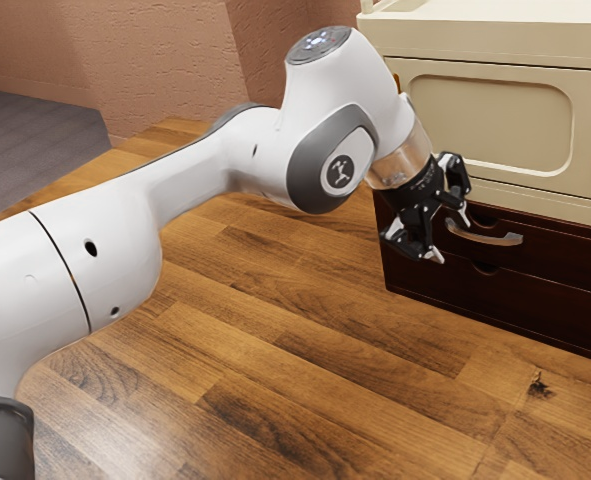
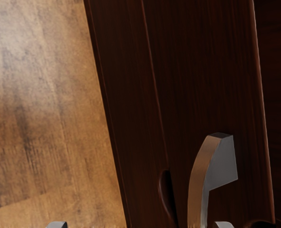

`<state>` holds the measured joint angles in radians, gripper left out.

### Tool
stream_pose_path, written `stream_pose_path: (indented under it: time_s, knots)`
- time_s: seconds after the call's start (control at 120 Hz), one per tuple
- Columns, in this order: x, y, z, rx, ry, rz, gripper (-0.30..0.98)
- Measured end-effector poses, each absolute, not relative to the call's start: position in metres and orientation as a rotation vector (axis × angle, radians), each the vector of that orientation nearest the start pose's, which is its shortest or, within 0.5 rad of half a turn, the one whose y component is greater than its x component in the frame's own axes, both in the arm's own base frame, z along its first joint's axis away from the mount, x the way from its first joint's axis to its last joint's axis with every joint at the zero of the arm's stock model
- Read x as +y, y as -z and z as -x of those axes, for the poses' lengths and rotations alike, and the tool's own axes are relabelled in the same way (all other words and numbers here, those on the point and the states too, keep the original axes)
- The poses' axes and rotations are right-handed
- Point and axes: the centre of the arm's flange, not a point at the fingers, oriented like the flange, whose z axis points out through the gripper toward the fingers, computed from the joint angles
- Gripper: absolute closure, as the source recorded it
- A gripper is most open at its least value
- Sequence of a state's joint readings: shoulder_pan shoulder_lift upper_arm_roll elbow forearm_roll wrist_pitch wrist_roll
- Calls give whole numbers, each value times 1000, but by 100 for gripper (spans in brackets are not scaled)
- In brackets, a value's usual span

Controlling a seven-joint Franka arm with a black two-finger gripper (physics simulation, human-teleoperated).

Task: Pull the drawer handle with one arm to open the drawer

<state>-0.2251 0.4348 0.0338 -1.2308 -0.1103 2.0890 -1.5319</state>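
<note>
Wood-plank surface (image 1: 275,350) runs beneath the whole setup, brown, with staggered boards; one dark mark (image 1: 538,385) lies on it near the lower right of the exterior view. White arm (image 1: 95,265) enters from the exterior view's left, rises to a grey-capped joint, then angles down toward the drawers. Black gripper (image 1: 452,240) at its end: fingers (image 1: 433,256) spread wide, a clear gap between them, nothing clamped. Curved metal handle (image 1: 495,238) sits at the gripper, on the front of the upper drawer (image 1: 555,262). Wrist view: near end of the handle lies between the two fingertips (image 2: 223,224), closer to one than to the other; contact cannot be determined. Lower drawer (image 1: 535,308), same dark reddish-brown wood, lies directly under the upper one, with a small curved notch at its top edge. Cream cabinet (image 1: 585,120) stands above both drawers, its front carrying a recessed, round-cornered panel (image 1: 495,120). Farther back: pinkish textured wall (image 1: 165,60) and a grey floor patch (image 1: 35,140) at the exterior view's left.
</note>
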Motion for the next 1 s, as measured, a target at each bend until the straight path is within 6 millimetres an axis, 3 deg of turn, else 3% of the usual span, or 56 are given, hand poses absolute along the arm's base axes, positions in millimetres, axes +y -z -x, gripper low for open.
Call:
stream_pose_path:
  time_s: [0.733,1.0]
  knots:
    - [-155,-554,-717,-2240,360,2704,33]
    - [-153,-560,-715,-2281,328,2700,56]
